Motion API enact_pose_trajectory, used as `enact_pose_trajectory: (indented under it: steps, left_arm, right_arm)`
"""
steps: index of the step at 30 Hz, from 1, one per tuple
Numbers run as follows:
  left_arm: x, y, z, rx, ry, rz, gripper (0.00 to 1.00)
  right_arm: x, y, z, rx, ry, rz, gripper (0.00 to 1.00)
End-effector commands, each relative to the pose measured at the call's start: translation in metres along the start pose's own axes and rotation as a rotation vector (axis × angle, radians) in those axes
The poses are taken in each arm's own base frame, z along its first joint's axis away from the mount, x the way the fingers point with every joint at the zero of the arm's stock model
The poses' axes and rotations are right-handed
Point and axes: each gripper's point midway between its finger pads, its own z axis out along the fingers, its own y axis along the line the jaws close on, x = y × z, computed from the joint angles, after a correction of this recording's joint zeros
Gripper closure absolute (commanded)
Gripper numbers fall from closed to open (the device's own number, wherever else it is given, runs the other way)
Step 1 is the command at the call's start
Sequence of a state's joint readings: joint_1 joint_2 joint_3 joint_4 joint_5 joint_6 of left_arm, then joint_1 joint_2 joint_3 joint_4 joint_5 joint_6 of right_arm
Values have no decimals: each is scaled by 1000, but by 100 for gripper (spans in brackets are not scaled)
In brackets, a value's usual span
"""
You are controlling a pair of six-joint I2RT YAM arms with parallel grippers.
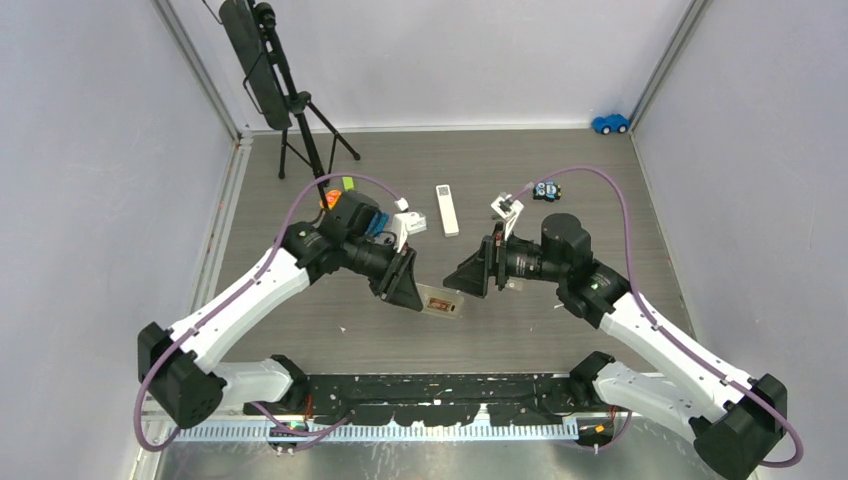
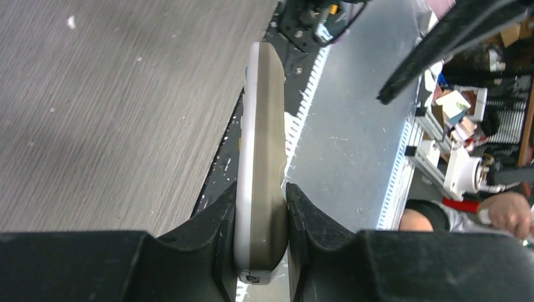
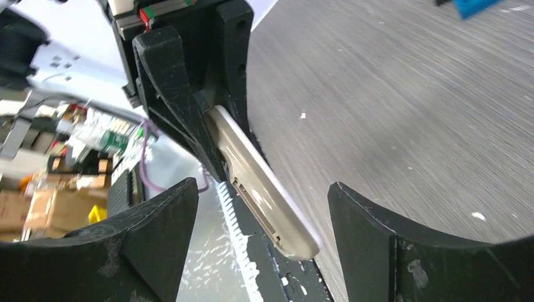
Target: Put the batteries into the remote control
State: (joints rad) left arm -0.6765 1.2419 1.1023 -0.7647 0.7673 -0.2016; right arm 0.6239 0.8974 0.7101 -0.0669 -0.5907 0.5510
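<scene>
My left gripper [image 2: 261, 214] is shut on the near end of a beige-grey remote control [image 2: 264, 126], which it holds roughly flat. In the top view the remote control [image 1: 443, 302] juts out from the left gripper [image 1: 422, 295] above the table, and a coppery patch shows on its upward face. The right gripper [image 3: 261, 184] is open, its jaws standing wide on either side of the remote control's [image 3: 271, 201] free end without touching it. An open slot runs along that end. I cannot make out any loose batteries.
A slim white remote-like piece [image 1: 447, 210] lies on the table behind the grippers. A small blue-black object [image 1: 545, 189] and a blue toy car [image 1: 610, 123] sit at the back right. A black tripod [image 1: 300, 120] stands at the back left, with orange [image 1: 328, 200] and green [image 1: 347, 183] bits beside it.
</scene>
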Motion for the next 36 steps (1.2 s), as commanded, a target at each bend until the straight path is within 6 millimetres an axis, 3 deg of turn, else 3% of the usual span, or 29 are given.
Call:
enact_pose_trajectory:
  steps: [1,9,15,18,20,21,23,25,31,36]
  left_arm:
    - [-2,-43,-25,156,-30,190,100]
    - [-9,-67,-39,240,-46,299,100]
    - [-7,-72,-44,244,-55,324,100]
    - [-12,-74,-46,238,-74,313,98]
    - [-21,-82,-49,252,-105,289,81]
    - [-28,-87,-51,260,-133,288,74]
    - [-44,-96,-57,265,-200,261,59]
    - [-61,-104,-63,263,-278,271,51]
    - [-131,-141,-99,385,-688,217,40]
    - [-161,-152,-117,467,-848,149,39]
  right_arm:
    - [-4,47,-3,-204,91,-160,19]
    - [41,79,3,-344,352,-227,32]
    - [55,82,1,-366,434,-227,53]
    - [53,85,1,-380,428,-231,76]
    - [47,88,2,-371,400,-221,95]
    - [42,91,2,-362,379,-207,99]
    - [30,95,3,-343,319,-195,100]
    - [17,101,1,-334,243,-196,100]
    - [-42,117,-7,-308,-103,-125,100]
    - [-77,125,-5,-356,-301,34,100]
